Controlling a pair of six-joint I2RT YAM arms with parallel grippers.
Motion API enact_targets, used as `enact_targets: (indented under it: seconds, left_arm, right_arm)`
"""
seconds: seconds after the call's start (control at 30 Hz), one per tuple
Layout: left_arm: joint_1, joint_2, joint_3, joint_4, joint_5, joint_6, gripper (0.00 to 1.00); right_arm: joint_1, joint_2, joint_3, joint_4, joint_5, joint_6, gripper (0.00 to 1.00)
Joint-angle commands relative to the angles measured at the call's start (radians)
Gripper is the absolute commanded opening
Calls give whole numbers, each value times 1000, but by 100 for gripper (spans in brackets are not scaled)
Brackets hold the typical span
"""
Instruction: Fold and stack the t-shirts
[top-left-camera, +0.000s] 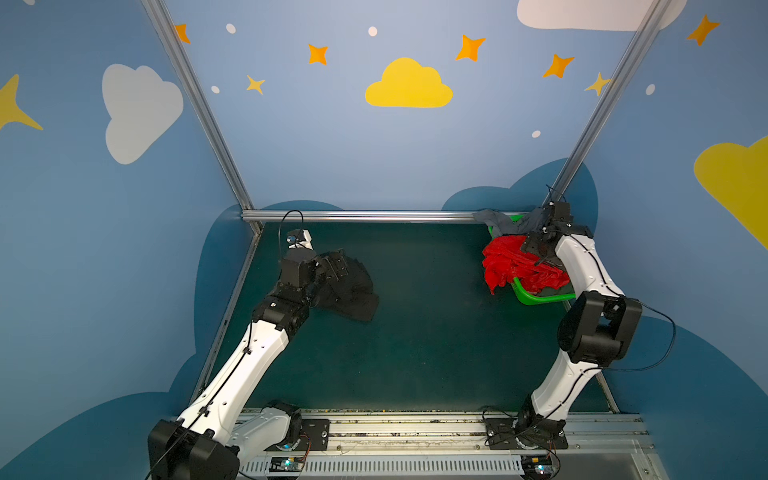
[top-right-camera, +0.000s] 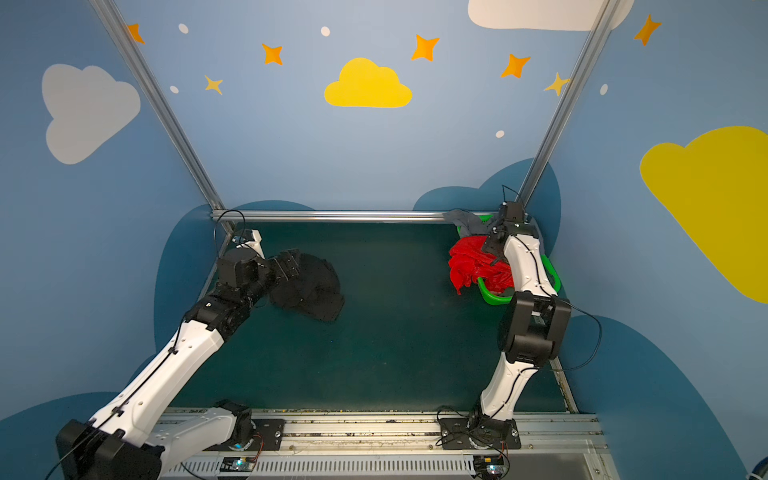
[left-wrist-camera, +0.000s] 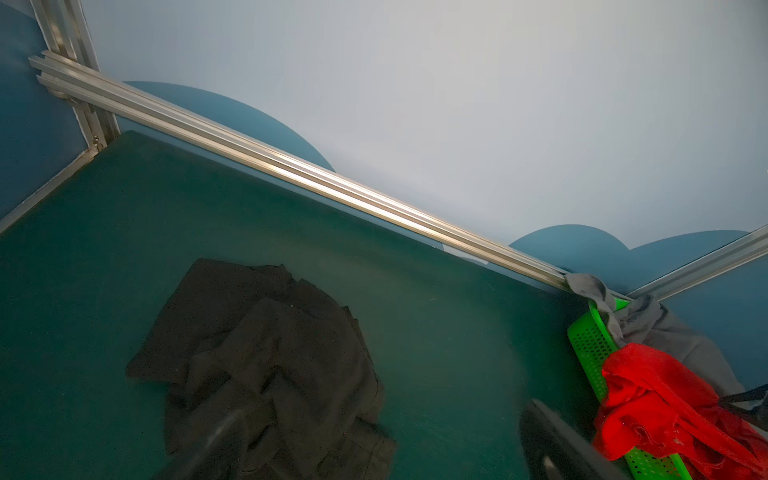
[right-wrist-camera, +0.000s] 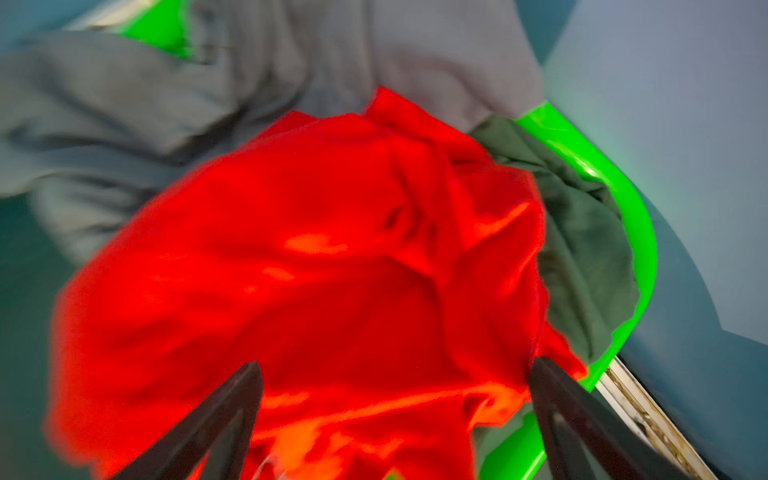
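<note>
1. The black t-shirt (top-left-camera: 353, 291) lies in a crumpled heap on the table (top-left-camera: 415, 340), near the left edge and toward the far side. Nothing is folded yet.
2. The left gripper (top-left-camera: 338, 266) hangs just over that heap. In the left wrist view its fingers (left-wrist-camera: 552, 440) stand wide apart, with no cloth pinched between them.
3. The right gripper (right-wrist-camera: 397, 363) is over the basket (top-left-camera: 536, 297) in the far right corner. Its fingers are wide apart too. They are right above the red t-shirt (top-left-camera: 515, 266) and hold nothing.
4. The grey t-shirt (top-left-camera: 494, 218) hangs over the basket's far rim and onto the rail (top-left-camera: 374, 216). The dark green t-shirt (right-wrist-camera: 582, 232) is tucked inside the basket, by the rim.
5. I think the job now is to lay the black shirt flat. Grab a corner or the hem, not the middle of the lump. Then pull it toward the middle of the table so it opens out.
6. If the right gripper takes the red shirt, it should pinch only red cloth. The red shirt lies against the grey and green ones, so they could come along, or the basket could tip.
7. The middle and near side of the table are bare, so spread and fold there. The left edge and the far rail are close to the black shirt, so do not push cloth that way.
</note>
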Motion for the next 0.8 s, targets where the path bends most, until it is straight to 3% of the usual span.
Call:
enact_targets:
  seconds: [0.0,0.23,0.5,0.77]
  left_arm:
    - [-2,15,18,-39,-3,-26,100]
    - [-5,26,-48,-38,13,-94,100]
    - [-4,151,-108,8,67,-148,100]
    - [3,308,-53,-13,116,-166,100]
  right_arm:
    - [68,-122,-23,0,-13,-28,98]
    - [163,-317,-229,43,-212,5,98]
    - [272,-514,-475,109,-471,64,98]
    - [365,-629,-622,160,-504,97,98]
